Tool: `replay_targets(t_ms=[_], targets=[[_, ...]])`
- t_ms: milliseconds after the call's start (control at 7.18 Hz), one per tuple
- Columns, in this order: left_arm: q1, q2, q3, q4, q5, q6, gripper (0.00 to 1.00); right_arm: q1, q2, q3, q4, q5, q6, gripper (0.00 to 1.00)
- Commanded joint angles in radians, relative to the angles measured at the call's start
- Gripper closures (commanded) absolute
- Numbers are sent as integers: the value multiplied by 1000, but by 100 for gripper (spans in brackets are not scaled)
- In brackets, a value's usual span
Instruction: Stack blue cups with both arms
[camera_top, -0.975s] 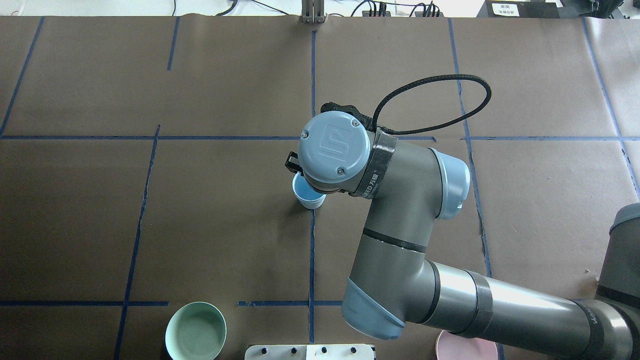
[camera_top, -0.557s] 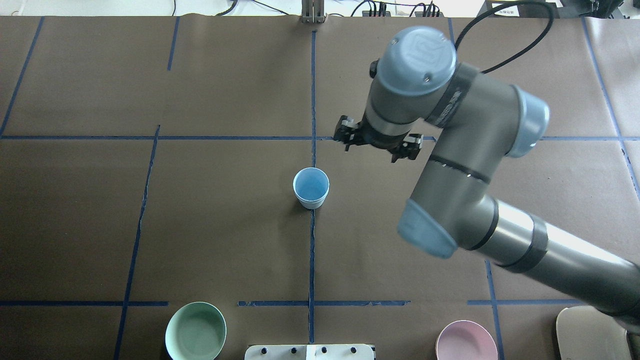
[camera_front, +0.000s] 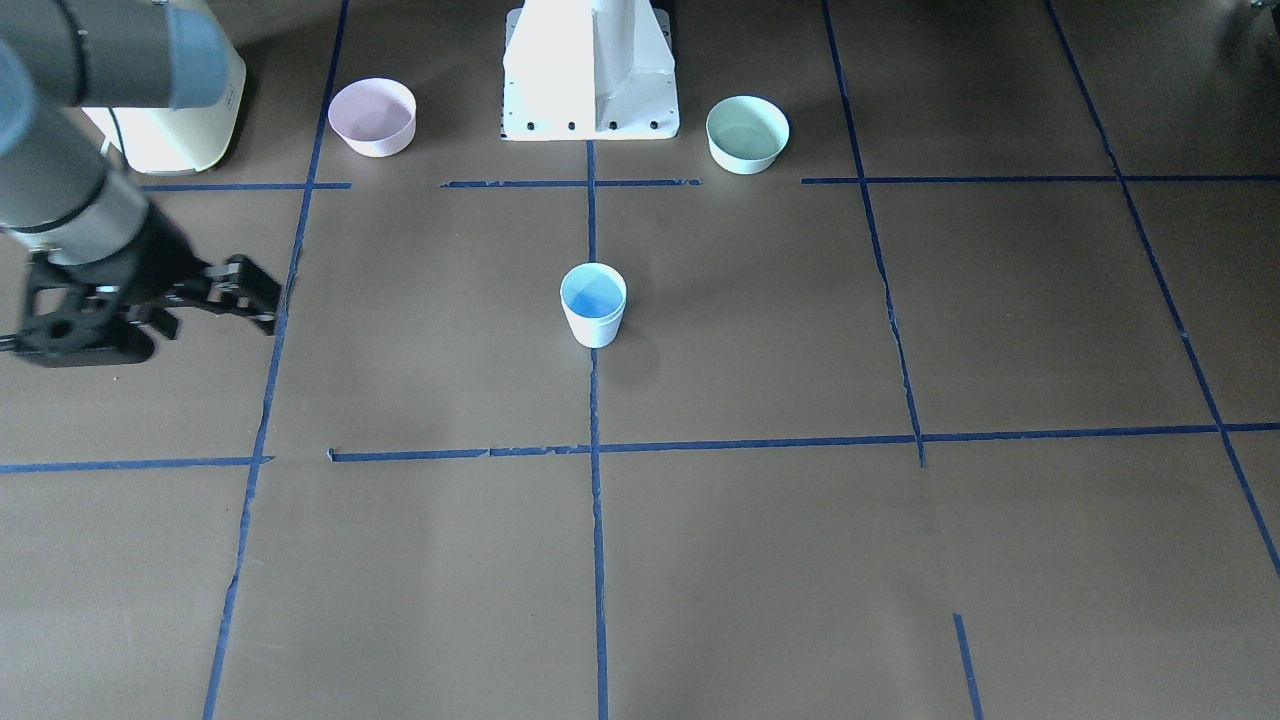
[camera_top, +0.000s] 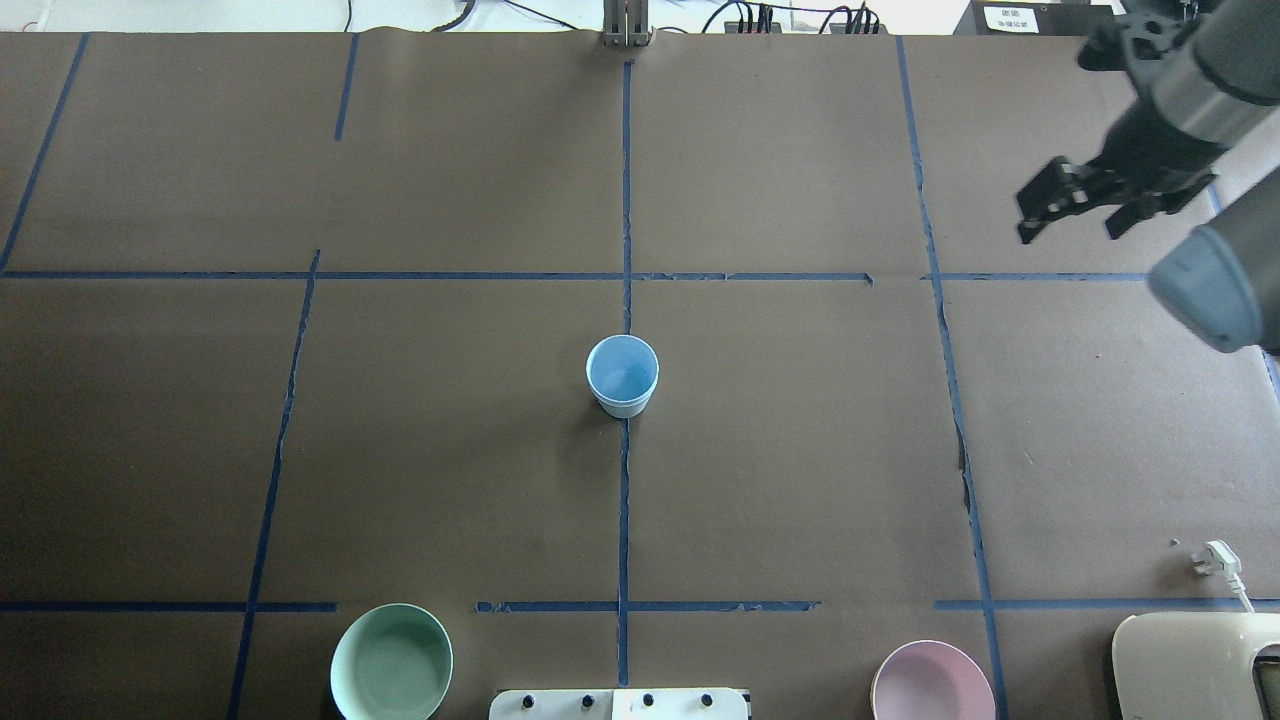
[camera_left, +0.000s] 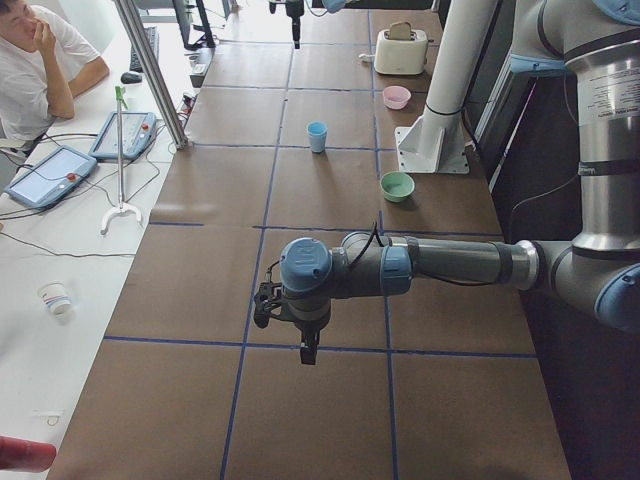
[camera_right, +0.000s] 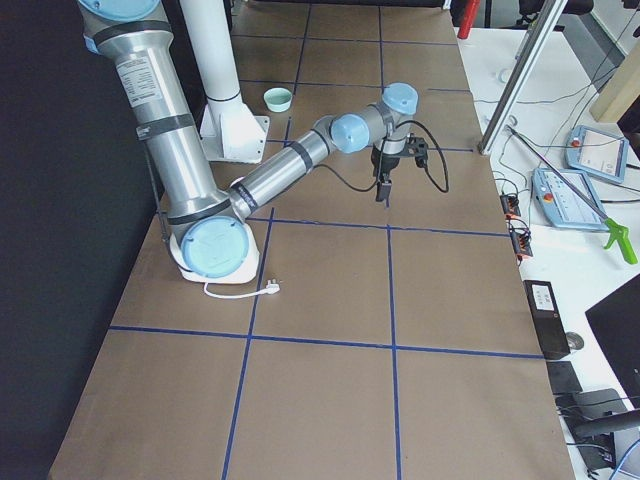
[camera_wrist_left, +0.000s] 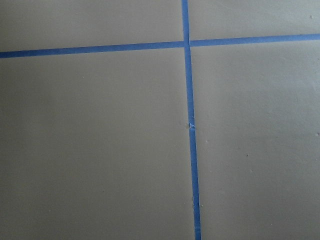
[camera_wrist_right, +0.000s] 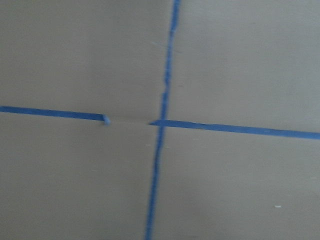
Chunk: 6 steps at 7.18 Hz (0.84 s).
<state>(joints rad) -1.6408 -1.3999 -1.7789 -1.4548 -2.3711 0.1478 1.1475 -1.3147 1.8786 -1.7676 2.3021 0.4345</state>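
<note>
One pale blue cup shape (camera_top: 622, 375) stands upright at the table's centre, on the middle tape line; it also shows in the front view (camera_front: 593, 303) and the left side view (camera_left: 317, 135). I cannot tell if a second cup is nested in it. My right gripper (camera_top: 1072, 225) is open and empty, high at the far right, well away from the cup; it also shows in the front view (camera_front: 200, 305). My left gripper (camera_left: 300, 345) shows only in the left side view, above bare table near that end; it is open. Both wrist views show only taped table.
A mint green bowl (camera_top: 391, 662) and a pink bowl (camera_top: 932, 682) sit by the white pedestal base (camera_front: 590, 70). A cream toaster (camera_top: 1195, 665) and a white plug (camera_top: 1215, 557) lie at the near right. An operator (camera_left: 40, 60) sits beside the table.
My right arm was over the cup, then rose and swung away to the far right with its gripper open. The cup has stayed at the centre.
</note>
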Motion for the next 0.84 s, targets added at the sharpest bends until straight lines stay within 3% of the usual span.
replay_targets(t_ms=[0, 279, 557, 697], targets=[[1, -2, 6, -13, 3, 3, 0, 226, -254, 25, 2, 64, -442, 0], [1, 2, -2, -19, 6, 3, 0, 357, -441, 34, 46, 57, -623, 0], [7, 9, -8, -19, 3, 3, 0, 391, -568, 22, 150, 45, -622, 0], [9, 9, -7, -39, -3, 3, 0, 394, -578, 36, 158, 49, -597, 0]])
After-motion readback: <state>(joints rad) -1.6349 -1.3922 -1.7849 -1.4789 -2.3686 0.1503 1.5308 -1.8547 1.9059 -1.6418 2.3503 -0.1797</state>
